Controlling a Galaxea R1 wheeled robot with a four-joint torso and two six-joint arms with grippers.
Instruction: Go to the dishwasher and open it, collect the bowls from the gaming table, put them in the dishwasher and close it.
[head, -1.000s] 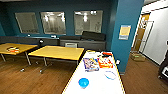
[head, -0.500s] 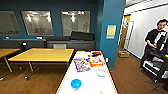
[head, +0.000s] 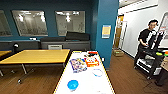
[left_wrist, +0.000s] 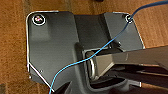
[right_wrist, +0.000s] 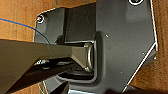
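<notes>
Two small round bowls, one bright blue (head: 72, 85) and one pale with a blue rim (head: 97, 72), sit on one long white table with a yellow edge (head: 107, 82). The table runs lengthwise away from the robot. I cannot tell if either gripper is open or closed.

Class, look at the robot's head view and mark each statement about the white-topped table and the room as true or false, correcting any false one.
1. A solid blue bowl sits on the gaming table. True.
2. The pale bowl with a blue rim is stacked inside the blue bowl. False: the two lie apart on the tabletop.
3. Colourful game boxes lie farther from the camera than both bowls. True.
4. A person stands at the picture's left. False: the person is at the right, by a dark cart.
5. The yellow-topped table carries the bowls. False: they are on the white-topped table.
</notes>
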